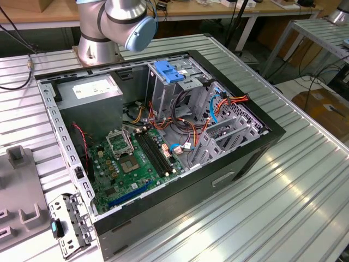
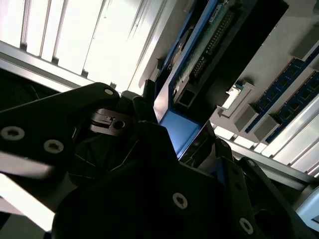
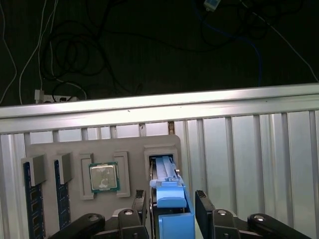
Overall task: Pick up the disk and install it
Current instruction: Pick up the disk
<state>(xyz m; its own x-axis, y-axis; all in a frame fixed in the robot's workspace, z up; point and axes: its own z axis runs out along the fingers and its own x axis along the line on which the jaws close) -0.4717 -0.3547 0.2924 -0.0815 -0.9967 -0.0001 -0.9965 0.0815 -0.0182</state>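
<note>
The gripper [image 3: 171,199] is down over the grey parts tray [image 3: 134,149], and the disk [image 3: 164,169] stands on edge right between the jaws. They look pressed against its two flat sides, pinching it by its blue plastic rail. In the second wrist view the disk [image 2: 182,132] shows that blue rail and a strip of green circuit board running away from the jaws. Its far end sits in the tray's slot, so the pick-up is under way but the lift is not clearly made.

Beside that slot lie a processor [image 3: 103,178] and two memory sticks [image 3: 31,199], each in its own pocket.

The install is not yet done. In the exterior view the open computer case [image 1: 163,224] lies in the middle of the desk [image 1: 283,180], its drive cage with the blue latch [image 1: 169,73] and its motherboard [image 1: 136,158] exposed, with no disk in sight there.

The desk is ribbed aluminium. The tray sits near its edge rail, and beyond that is a dark floor strewn with cables [image 3: 75,55]. More benches stand behind the arm [image 1: 117,16].
</note>
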